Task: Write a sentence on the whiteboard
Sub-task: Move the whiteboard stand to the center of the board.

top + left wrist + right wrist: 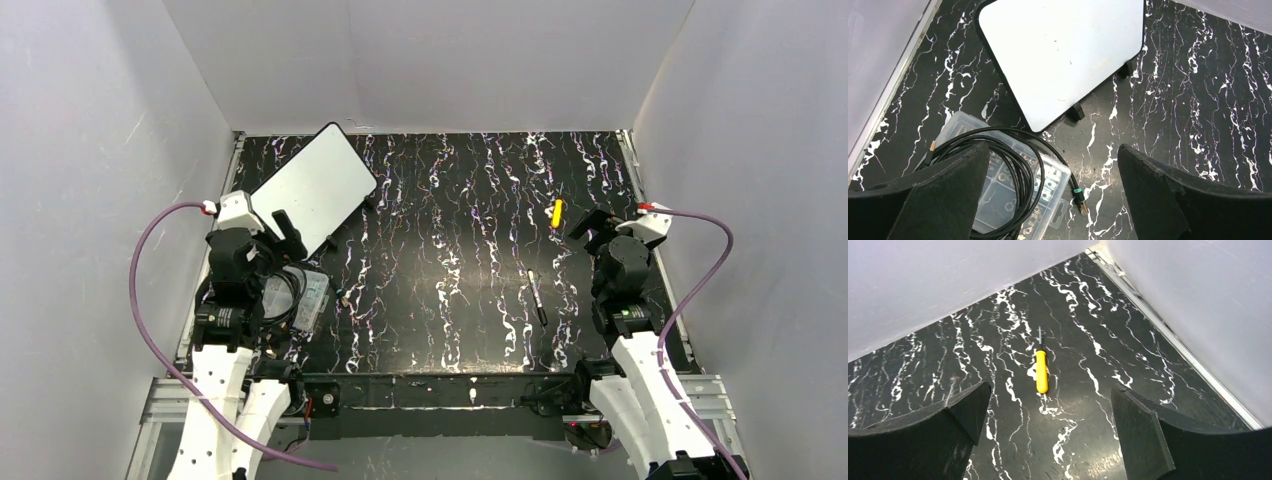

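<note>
Start at your left: a clear plastic compartment box [998,205] lies on the table [450,320] just under the left end effector [1053,150]. Its little cells hold small metal bits (too small to name). A coiled black cable [1020,165] lies across the lid, and its green-collared plug [1077,194] rests on the table beside the box.

Your left end effector hangs wide apart with nothing between its fingers. Just beyond the box, in the far-left part of the table, is the whiteboard [312,185]. It is turned at an angle to the table edges, its face is blank apart from faint specks, and black clip feet show along one long edge.

Right of centre a black pen [537,297] lies alone, near the right arm. Further back on that side lies a yellow-handled screwdriver [1041,371], directly ahead of your right end effector [1050,389], which is also spread wide and holds nothing.

The table is black with white marble veining. Plain white walls [450,60] close it in at left, back and right.
</note>
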`<state>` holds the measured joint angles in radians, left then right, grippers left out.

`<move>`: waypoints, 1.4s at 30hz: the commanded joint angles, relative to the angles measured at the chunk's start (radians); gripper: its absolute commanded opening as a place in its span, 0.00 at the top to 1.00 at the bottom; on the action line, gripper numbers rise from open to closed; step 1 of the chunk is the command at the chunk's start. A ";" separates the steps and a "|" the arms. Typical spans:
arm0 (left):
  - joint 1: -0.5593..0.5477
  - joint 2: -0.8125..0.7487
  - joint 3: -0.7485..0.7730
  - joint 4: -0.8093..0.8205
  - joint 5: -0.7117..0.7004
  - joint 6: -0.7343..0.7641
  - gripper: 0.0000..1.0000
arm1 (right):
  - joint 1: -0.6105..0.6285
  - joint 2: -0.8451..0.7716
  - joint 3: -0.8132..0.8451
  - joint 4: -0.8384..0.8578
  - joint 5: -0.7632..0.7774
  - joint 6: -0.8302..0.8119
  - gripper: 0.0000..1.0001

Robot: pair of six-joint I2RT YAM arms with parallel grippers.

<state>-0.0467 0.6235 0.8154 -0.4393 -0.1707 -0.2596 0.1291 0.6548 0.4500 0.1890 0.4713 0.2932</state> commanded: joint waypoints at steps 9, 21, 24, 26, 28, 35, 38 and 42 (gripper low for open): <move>0.006 0.117 0.030 -0.030 0.111 -0.085 0.02 | 0.000 -0.151 -0.024 -0.101 0.003 0.046 0.01; -0.170 0.482 -0.034 0.163 -0.068 -0.264 0.02 | 0.000 -0.030 0.022 -0.135 -0.111 0.022 0.01; -0.191 0.590 0.001 0.191 -0.083 -0.294 0.02 | 0.000 -0.020 0.024 -0.132 -0.125 0.020 0.01; -0.206 0.655 0.024 0.212 -0.115 -0.306 0.06 | 0.000 -0.017 0.024 -0.132 -0.129 0.018 0.01; -0.211 0.720 0.042 0.235 -0.132 -0.328 0.12 | 0.000 -0.020 0.023 -0.132 -0.135 0.017 0.01; -0.232 0.838 0.051 0.307 -0.222 -0.380 0.45 | 0.000 -0.017 0.024 -0.130 -0.137 0.015 0.01; -0.233 0.873 0.045 0.330 -0.252 -0.388 0.56 | 0.000 -0.017 0.026 -0.131 -0.142 0.016 0.01; -0.233 0.924 0.060 0.348 -0.285 -0.369 0.61 | 0.000 -0.021 0.023 -0.127 -0.145 0.014 0.01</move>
<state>-0.2771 1.5185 0.8410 -0.1207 -0.3653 -0.6266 0.1291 0.6415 0.4290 0.0383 0.3325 0.3164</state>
